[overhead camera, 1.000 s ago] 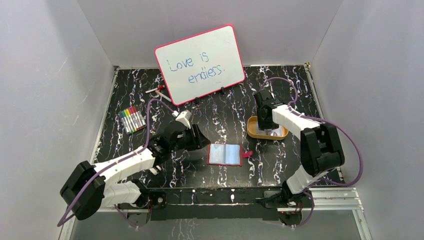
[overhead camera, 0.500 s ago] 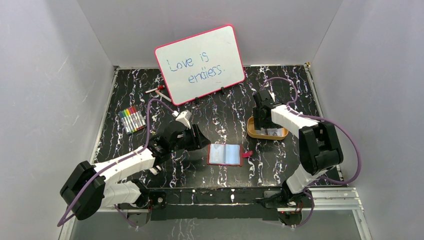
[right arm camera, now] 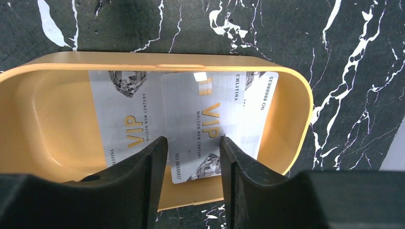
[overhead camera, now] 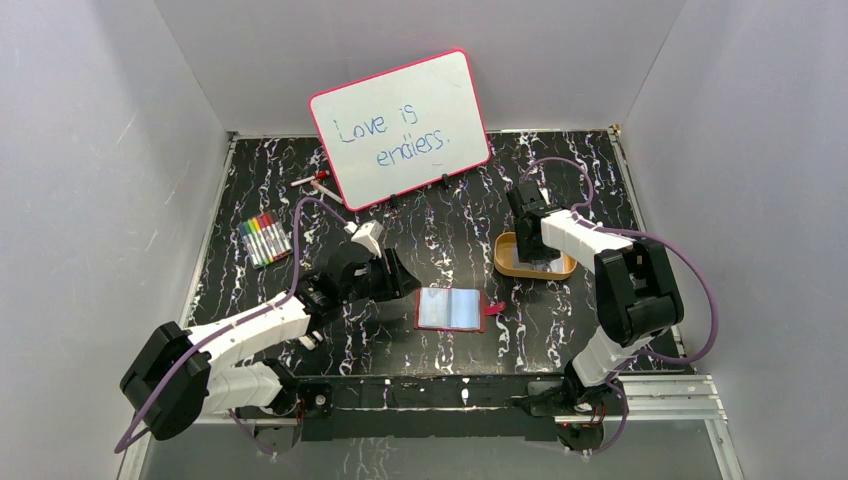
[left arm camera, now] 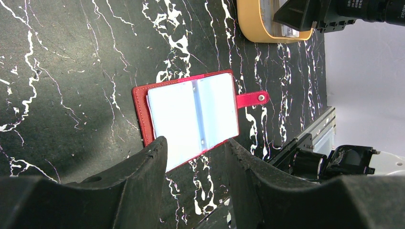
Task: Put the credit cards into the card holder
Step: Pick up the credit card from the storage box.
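The card holder (overhead camera: 452, 308) lies open and flat on the black marbled table, dark red with pale blue pockets and its snap tab (left arm camera: 252, 98) pointing right. My left gripper (left arm camera: 196, 143) is open and empty, hovering at the holder's (left arm camera: 193, 117) far-left corner; it also shows in the top view (overhead camera: 395, 275). The credit cards are silver-grey "VIP" cards lying overlapped in a yellow-orange oval tray (right arm camera: 47, 119). The top card (right arm camera: 191, 105) covers a left one (right arm camera: 124, 114) and a right one (right arm camera: 265, 102). My right gripper (right arm camera: 193, 140) is open, its jaws straddling the top card's lower end, and holds nothing.
A pink-framed whiteboard (overhead camera: 400, 128) stands at the back. A bundle of coloured markers (overhead camera: 265, 238) and a loose pen (overhead camera: 315, 182) lie at the left. The tray (overhead camera: 510, 262) sits right of centre. White walls enclose the table, and a metal rail (overhead camera: 450, 390) runs along its front.
My right wrist has shifted slightly left and down over the tray. The left arm and the card holder have not moved.
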{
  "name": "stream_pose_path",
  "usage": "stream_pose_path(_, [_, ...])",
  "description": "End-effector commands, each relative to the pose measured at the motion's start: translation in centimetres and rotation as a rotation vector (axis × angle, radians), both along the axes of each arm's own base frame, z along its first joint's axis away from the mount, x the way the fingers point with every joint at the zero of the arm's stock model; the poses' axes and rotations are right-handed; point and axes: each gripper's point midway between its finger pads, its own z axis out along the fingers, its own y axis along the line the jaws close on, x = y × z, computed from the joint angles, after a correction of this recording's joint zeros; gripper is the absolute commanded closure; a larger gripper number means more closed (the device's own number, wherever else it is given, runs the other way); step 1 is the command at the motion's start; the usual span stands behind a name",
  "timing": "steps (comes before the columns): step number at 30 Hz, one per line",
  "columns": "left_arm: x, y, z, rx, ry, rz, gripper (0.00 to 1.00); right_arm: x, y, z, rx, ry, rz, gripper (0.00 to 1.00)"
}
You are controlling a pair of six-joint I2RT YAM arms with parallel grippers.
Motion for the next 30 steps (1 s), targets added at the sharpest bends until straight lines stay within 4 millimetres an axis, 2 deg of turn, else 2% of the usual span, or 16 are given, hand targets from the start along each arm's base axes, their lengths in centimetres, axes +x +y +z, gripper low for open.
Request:
stream_pose_path(1, [-0.1, -0.1, 0.2, -0.012, -0.008, -0.008, 0.54, 0.2, 1.6, 0.3, 0.062, -0.012, 0.019, 0.51])
stream_pose_path(8, [0.0, -0.2, 0.1, -0.010, -0.006, -0.008, 0.54, 0.5, 2.2, 1.3, 0.072, -0.030, 0.035, 0.66])
stream_pose_path(30, [-0.2, -0.2, 0.2, -0.014, -0.004, -0.012, 0.54, 0.3, 1.9, 3.6, 0.056, -0.067, 0.038, 1.00])
